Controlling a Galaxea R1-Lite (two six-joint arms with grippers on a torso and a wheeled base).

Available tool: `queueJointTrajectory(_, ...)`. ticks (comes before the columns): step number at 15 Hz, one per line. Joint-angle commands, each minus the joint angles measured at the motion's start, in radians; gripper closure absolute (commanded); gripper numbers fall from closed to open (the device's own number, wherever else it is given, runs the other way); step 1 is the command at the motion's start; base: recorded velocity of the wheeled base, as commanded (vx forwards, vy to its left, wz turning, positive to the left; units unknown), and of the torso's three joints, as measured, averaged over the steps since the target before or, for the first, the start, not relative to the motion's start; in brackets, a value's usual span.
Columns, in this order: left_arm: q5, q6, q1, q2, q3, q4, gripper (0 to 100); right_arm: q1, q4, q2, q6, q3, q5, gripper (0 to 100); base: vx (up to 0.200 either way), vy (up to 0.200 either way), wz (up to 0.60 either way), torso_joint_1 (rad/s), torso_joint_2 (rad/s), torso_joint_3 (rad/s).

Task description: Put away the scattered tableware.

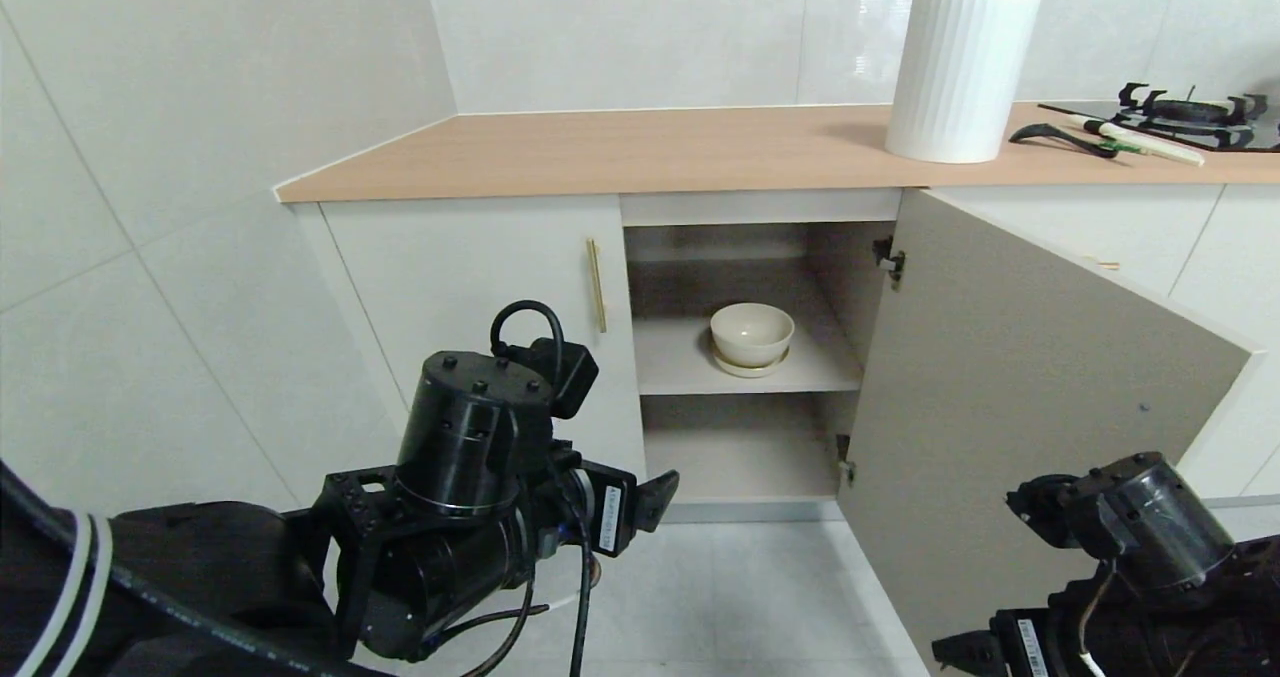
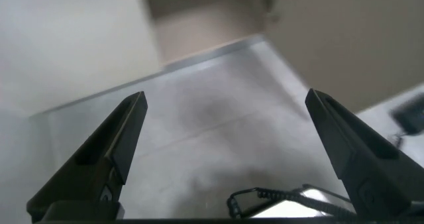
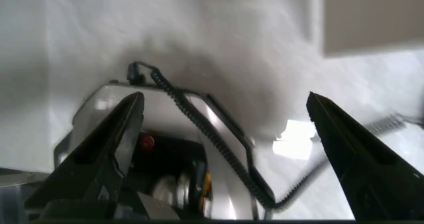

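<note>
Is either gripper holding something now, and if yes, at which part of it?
Nothing is held. The left gripper and the right gripper are both open and empty.

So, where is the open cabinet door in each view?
Head: door, right of the shelf holding the bowl.
Left wrist: beige panel beyond the left gripper, beside the cabinet opening.
Right wrist: probably the beige panel beyond the right gripper.
Shared landmark: the grey floor.

cream bowl (image 1: 752,332) upright on saucer (image 1: 748,365), cabinet shelf (image 1: 680,362)
</note>
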Motion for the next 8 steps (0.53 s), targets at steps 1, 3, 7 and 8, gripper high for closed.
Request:
queueJointTrajectory(1, 0.000, -0.001, 0.002, 0.001, 0.000, -0.001, 0, 0.000, 0.032, -0.024, 0.008, 0.002, -0.014, 0, 0.000, -0.200, 0.00, -0.002, 0.00, 0.007)
queueJointTrajectory(3, 0.000, -0.001, 0.002, 0.000, 0.000, -0.001, 0, 0.000, 0.073, -0.074, 0.027, 0.036, -0.021, 0, 0.000, -0.200, 0.00, 0.010, 0.00, 0.002)
queueJointTrajectory(7, 0.000, -0.002, 0.002, -0.009, 0.000, -0.001, 0, -0.090, 0.165, -0.171, 0.037, 0.064, -0.113, 0, 0.000, 0.000, 0.00, 0.000, 0.00, 0.000)
queueJointTrajectory(8, 0.000, -0.002, 0.002, -0.009, 0.000, -0.001, 0, -0.121, 0.168, -0.179, 0.035, 0.064, -0.173, 0, 0.000, 0.000, 0.00, 0.000, 0.00, 0.000)
